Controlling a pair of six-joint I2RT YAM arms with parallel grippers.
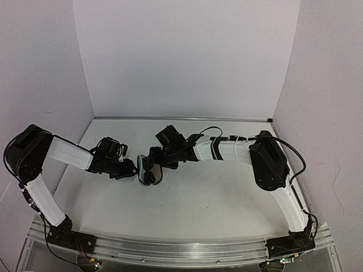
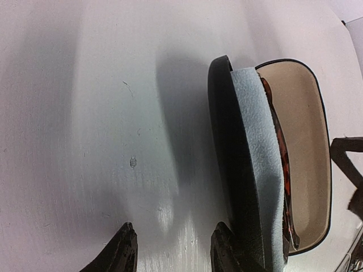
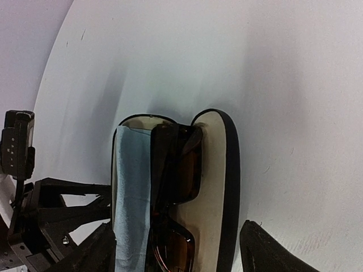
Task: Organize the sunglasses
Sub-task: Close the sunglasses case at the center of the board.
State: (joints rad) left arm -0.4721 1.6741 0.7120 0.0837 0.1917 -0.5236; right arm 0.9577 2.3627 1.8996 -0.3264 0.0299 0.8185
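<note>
The black oval case [image 3: 229, 170] lies open with its tan lining showing. The folded dark brown sunglasses [image 3: 176, 170] lie inside it, next to the light blue cloth [image 3: 131, 187]. My right gripper [image 3: 178, 249] is open above the case, one finger on each side of it, holding nothing. My left gripper [image 2: 173, 249] is open and empty on the table beside the case's black shell [image 2: 227, 158]; its right finger [image 2: 223, 246] is close against the shell. In the top view the case [image 1: 148, 171] sits between the left gripper [image 1: 131, 168] and the right gripper [image 1: 157, 160].
The white table [image 1: 215, 198] is bounded by white walls at the back and sides. The left arm's black parts [image 3: 51, 198] show left of the case in the right wrist view.
</note>
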